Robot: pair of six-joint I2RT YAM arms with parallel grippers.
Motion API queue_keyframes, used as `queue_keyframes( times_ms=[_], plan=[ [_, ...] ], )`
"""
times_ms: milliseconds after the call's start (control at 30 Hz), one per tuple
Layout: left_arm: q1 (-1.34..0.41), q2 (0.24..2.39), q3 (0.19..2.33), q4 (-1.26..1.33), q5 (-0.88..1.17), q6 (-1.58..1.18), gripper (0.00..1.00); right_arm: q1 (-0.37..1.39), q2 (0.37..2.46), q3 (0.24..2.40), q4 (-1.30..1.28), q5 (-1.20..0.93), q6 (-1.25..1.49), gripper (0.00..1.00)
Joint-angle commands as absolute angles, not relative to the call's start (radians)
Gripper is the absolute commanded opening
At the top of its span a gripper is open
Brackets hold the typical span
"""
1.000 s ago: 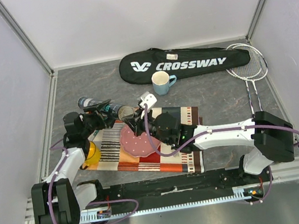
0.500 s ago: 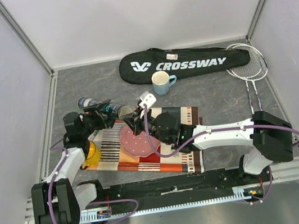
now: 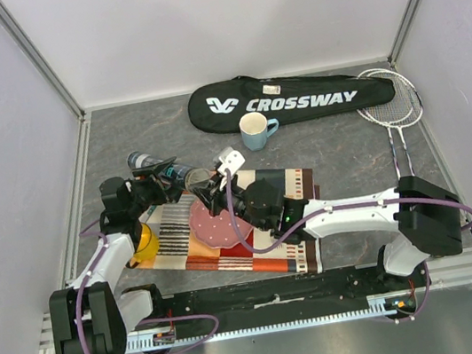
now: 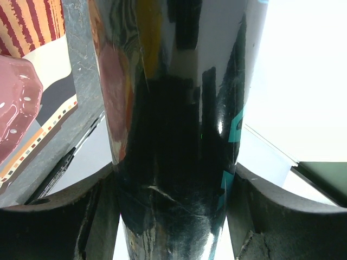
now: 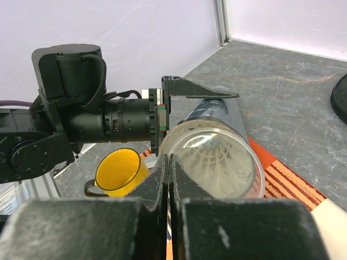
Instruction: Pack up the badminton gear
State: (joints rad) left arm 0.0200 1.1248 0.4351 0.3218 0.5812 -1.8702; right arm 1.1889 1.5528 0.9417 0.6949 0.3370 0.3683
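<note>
Yellow mug stood at the left edge of the striped mat, just beneath the left arm. Left gripper was clamped around the dark tube, one finger pressed against each side of its glossy wall, as the left wrist view showed. The tube lay lengthwise over the mat's far left corner, with its open mouth facing right. White feathers of a shuttlecock showed inside that mouth. Right gripper sat directly at the mouth with its fingers pressed together and nothing visible between them. Pink plate rested on the mat below this gripper. Farther back stood the blue cup, touching the black bag. Two rackets lay at the bag's right end, on the grey table.
</note>
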Motion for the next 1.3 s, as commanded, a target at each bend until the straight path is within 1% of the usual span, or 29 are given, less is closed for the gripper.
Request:
queue_keyframes(
  times_ms=[0, 567, 800, 933, 1033, 1167, 1267],
  plan=[
    [0.012, 1.1, 0.456, 0.374, 0.646, -1.87, 0.02, 1.197, 1.513, 0.969, 0.758, 0.344, 0.342, 0.0],
    [0.012, 1.078, 0.448, 0.379, 0.649, -1.888, 0.02, 1.192, 1.562, 0.996, 0.781, 0.305, 0.388, 0.0],
    [0.012, 1.068, 0.44, 0.391, 0.664, -1.899, 0.02, 1.149, 1.58, 0.997, 0.805, 0.19, 0.426, 0.0],
    [0.011, 1.043, 0.434, 0.387, 0.67, -1.917, 0.02, 1.097, 1.604, 0.976, 0.868, 0.12, 0.443, 0.0],
    [0.012, 1.014, 0.448, 0.339, 0.68, -1.922, 0.02, 1.08, 1.634, 0.977, 0.891, 0.068, 0.396, 0.0],
    [0.011, 0.974, 0.472, 0.24, 0.681, -1.907, 0.02, 1.072, 1.669, 1.0, 0.873, 0.063, 0.338, 0.0],
    [0.012, 0.971, 0.474, 0.221, 0.692, -1.908, 0.02, 1.066, 1.69, 1.006, 0.87, 0.081, 0.313, 0.0]
  ],
)
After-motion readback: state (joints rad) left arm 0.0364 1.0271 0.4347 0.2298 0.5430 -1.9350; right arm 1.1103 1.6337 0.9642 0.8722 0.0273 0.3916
